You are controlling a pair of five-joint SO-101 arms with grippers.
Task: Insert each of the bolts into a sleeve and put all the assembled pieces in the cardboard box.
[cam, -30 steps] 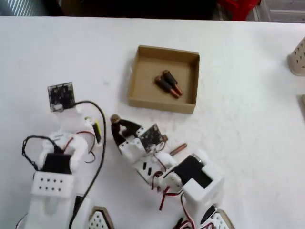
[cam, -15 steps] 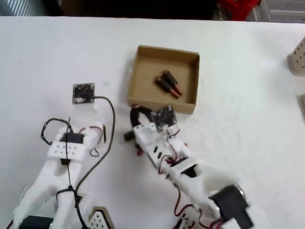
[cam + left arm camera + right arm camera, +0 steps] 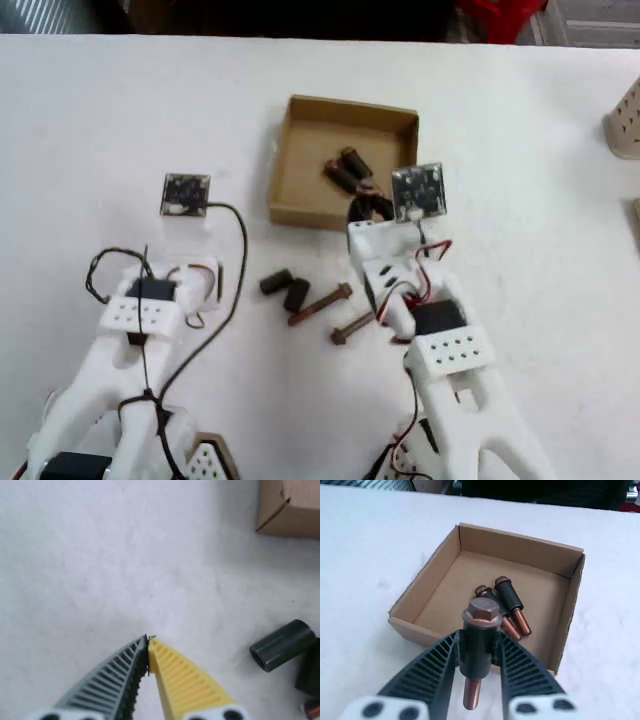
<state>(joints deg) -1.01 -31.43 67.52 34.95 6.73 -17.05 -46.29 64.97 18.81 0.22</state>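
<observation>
White tabletop (image 3: 520, 110) carries two loose sleeves (image 3: 276, 283) and two bolts (image 3: 320, 302) between the arms. Right gripper (image 3: 477, 640) clamps a sleeved bolt (image 3: 481, 614) over the cardboard box (image 3: 520, 545) near wall; left gripper (image 3: 148, 641) is pinched together, empty.

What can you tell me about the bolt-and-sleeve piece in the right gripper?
The assembled piece is a copper-coloured bolt pushed through a dark, smooth sleeve. Its flanged hex head sits on the sleeve's top end, and the threaded tip sticks out below. It stands upright, clamped at the sleeve between the dark ribbed fingers of the right gripper. It is by the near wall of the cardboard box, not inside it. Only the fingers are seen touching it.
</observation>
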